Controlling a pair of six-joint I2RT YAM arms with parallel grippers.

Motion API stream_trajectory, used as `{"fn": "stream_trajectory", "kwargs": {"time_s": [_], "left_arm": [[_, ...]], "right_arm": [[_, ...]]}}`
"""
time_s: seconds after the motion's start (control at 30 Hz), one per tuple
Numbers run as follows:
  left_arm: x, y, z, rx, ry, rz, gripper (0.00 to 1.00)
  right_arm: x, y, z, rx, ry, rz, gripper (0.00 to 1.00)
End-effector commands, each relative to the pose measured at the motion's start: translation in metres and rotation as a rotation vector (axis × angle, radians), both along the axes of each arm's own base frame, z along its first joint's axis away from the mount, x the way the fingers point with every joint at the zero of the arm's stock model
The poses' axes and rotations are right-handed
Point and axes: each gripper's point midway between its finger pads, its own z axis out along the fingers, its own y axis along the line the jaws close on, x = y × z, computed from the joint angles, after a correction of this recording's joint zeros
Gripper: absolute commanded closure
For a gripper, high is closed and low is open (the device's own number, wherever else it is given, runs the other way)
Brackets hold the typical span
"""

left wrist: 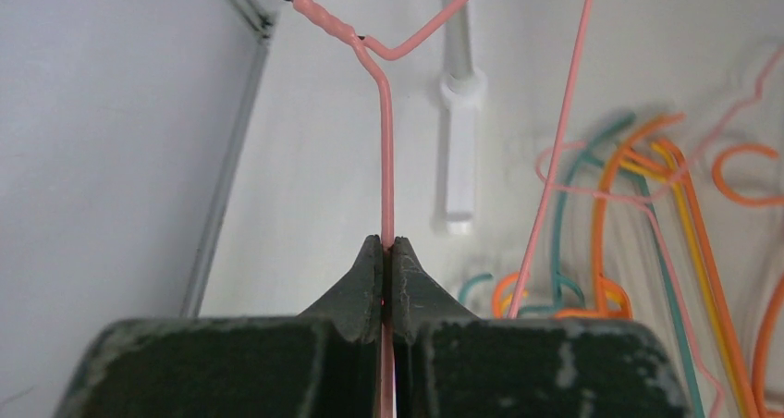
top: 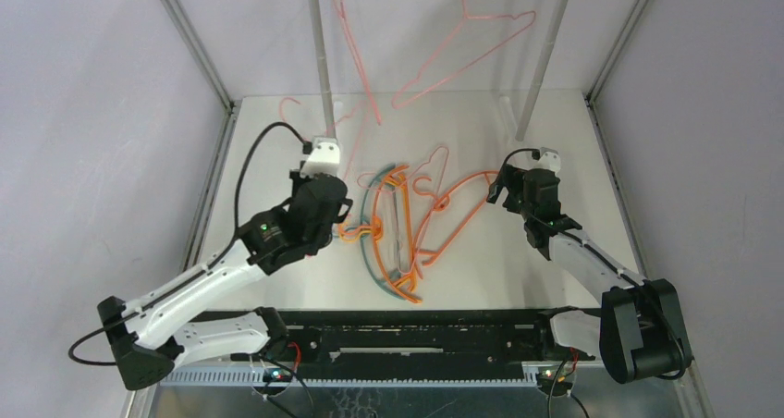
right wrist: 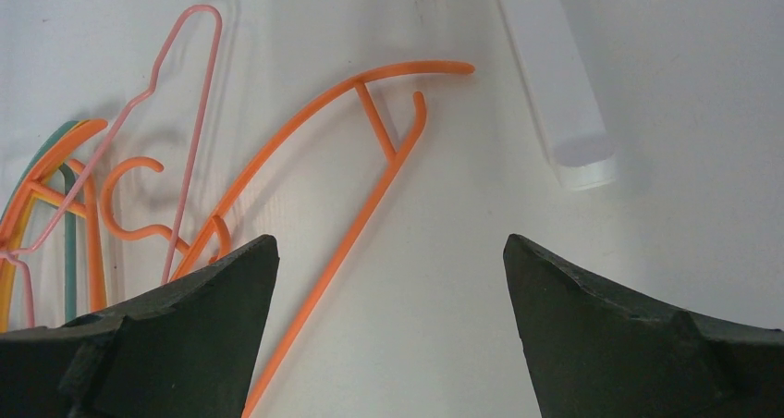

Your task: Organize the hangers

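My left gripper [top: 325, 164] is shut on a thin pink wire hanger [left wrist: 385, 159], pinching one arm just below its twisted neck [left wrist: 324, 20]; its hook [top: 288, 104] shows by the left rack pole. My right gripper [top: 507, 185] is open and empty, jaws wide apart [right wrist: 388, 252], just above the table over the end of an orange plastic hanger [right wrist: 341, 252]. A tangled pile of orange, teal [top: 370, 252] and pink hangers [right wrist: 191, 159] lies mid-table between the arms. Two pink wire hangers [top: 462, 57] hang on the rack bar.
The white-poled rack stands at the back; its left pole [top: 321, 67] is next to my left gripper and its right foot [right wrist: 564, 113] lies just beyond my right gripper. Grey walls close in on both sides.
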Motion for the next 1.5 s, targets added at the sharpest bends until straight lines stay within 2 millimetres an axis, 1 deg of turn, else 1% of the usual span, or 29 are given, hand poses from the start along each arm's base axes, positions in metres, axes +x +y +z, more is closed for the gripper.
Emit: {"fn": "stream_trajectory", "kwargs": {"time_s": [0.0, 0.1, 0.17, 0.33, 0.57, 0.63, 0.87, 1.03, 1.17, 1.3, 1.47], "left_arm": [[0.003, 0.031, 0.071, -0.056, -0.165, 0.138, 1.00], [0.011, 0.029, 0.090, -0.078, -0.205, 0.140, 1.00], [0.016, 0.029, 0.101, -0.058, -0.220, 0.164, 1.00], [0.032, 0.019, 0.126, -0.020, -0.259, 0.191, 1.00], [0.055, 0.011, 0.153, 0.012, -0.301, 0.225, 1.00], [0.060, 0.008, 0.157, 0.033, -0.303, 0.235, 1.00], [0.079, -0.004, 0.161, 0.081, -0.323, 0.247, 1.00], [0.098, -0.012, 0.175, 0.130, -0.342, 0.263, 1.00], [0.110, -0.014, 0.187, 0.168, -0.369, 0.287, 1.00], [0.120, -0.016, 0.197, 0.193, -0.390, 0.294, 1.00], [0.127, -0.021, 0.201, 0.211, -0.418, 0.297, 1.00]], "right_arm": [[0.014, 0.003, 0.021, 0.027, -0.061, -0.003, 0.01], [0.014, 0.003, 0.021, 0.026, -0.061, -0.004, 0.01], [0.013, 0.003, 0.022, 0.026, -0.063, -0.006, 0.01], [0.013, 0.000, 0.024, 0.021, -0.066, -0.015, 0.01], [0.012, -0.004, 0.025, 0.019, -0.065, -0.024, 0.01], [0.012, -0.005, 0.025, 0.018, -0.064, -0.028, 0.01], [0.012, -0.007, 0.025, 0.018, -0.064, -0.032, 0.01], [0.012, -0.007, 0.023, 0.017, -0.060, -0.032, 0.01], [0.012, -0.009, 0.023, 0.018, -0.057, -0.036, 0.01], [0.013, -0.009, 0.020, 0.022, -0.052, -0.030, 0.01], [0.014, -0.008, 0.017, 0.024, -0.046, -0.024, 0.01]]}}
